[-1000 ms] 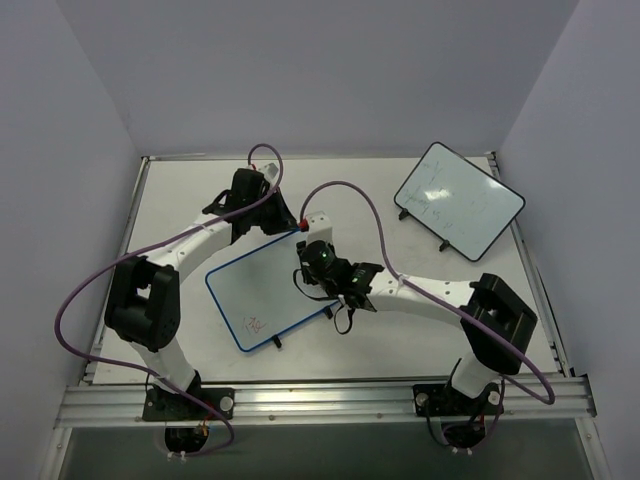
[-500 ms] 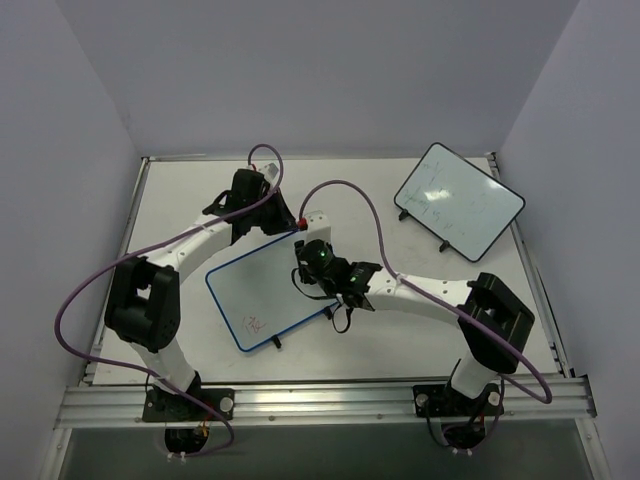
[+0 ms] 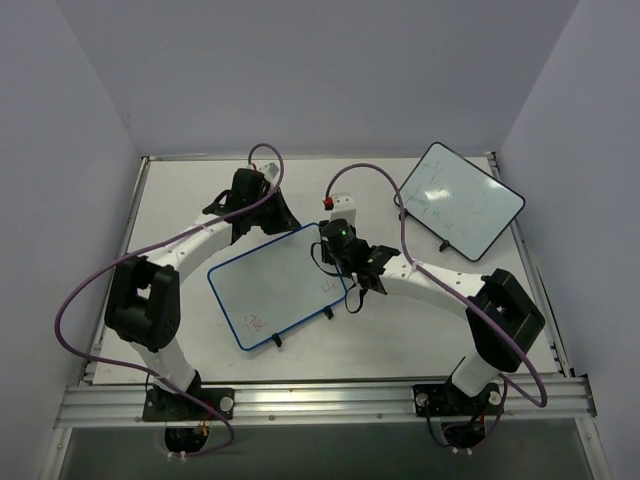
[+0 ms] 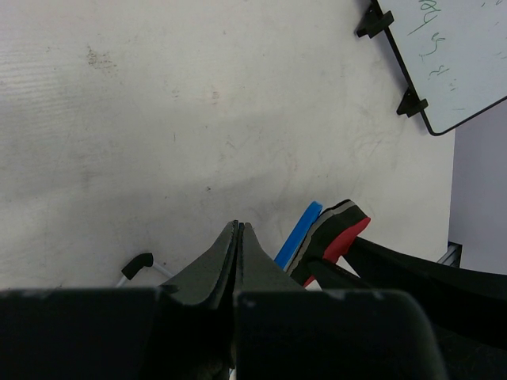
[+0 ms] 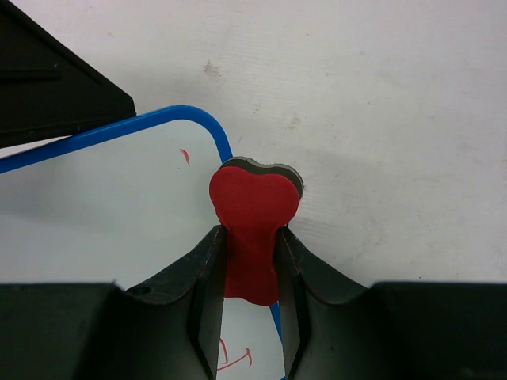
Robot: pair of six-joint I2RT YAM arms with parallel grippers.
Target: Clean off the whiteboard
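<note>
Left of the right gripper (image 5: pixel 249 237), clamped on the red eraser (image 5: pixel 255 198) at the whiteboard's (image 5: pixel 103 214) corner, we record red scribbles (image 3: pixel 256 323) toward the diagonally opposite corner.

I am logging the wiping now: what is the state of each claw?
Left claw: closed, nothing seen between its fingers.
Right claw: closed on the red eraser.
</note>
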